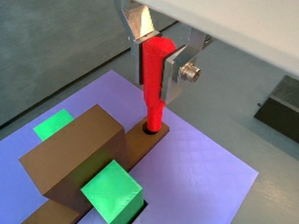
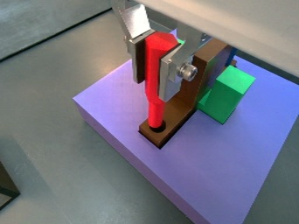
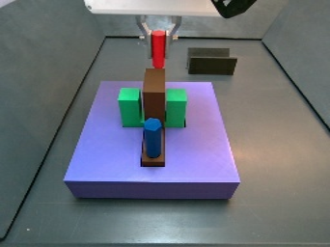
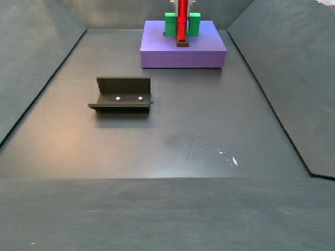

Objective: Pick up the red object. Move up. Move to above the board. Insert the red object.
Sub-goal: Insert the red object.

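Observation:
My gripper (image 1: 158, 74) is shut on the red object (image 1: 153, 105), a thin upright red peg, gripped near its top between the silver fingers (image 1: 177, 72). The peg's lower tip sits in a dark hole in a brown strip (image 1: 140, 147) on the lavender board (image 1: 198, 166). Both wrist views show this: gripper (image 2: 158, 70), peg (image 2: 153, 101), board (image 2: 111, 96). In a side view the peg (image 3: 158, 46) stands behind the brown block (image 3: 154, 92) on the board (image 3: 116, 154), with the gripper (image 3: 158, 32) above it. The far side view shows peg (image 4: 182, 25) and board (image 4: 164, 54).
A tall brown block (image 1: 76, 153) stands on the board between two green blocks (image 3: 129, 106) (image 3: 177, 106). A short blue peg (image 3: 152, 135) stands in the strip's near end. The dark fixture (image 4: 121, 95) sits on the grey floor off the board, as another side view shows (image 3: 211, 62).

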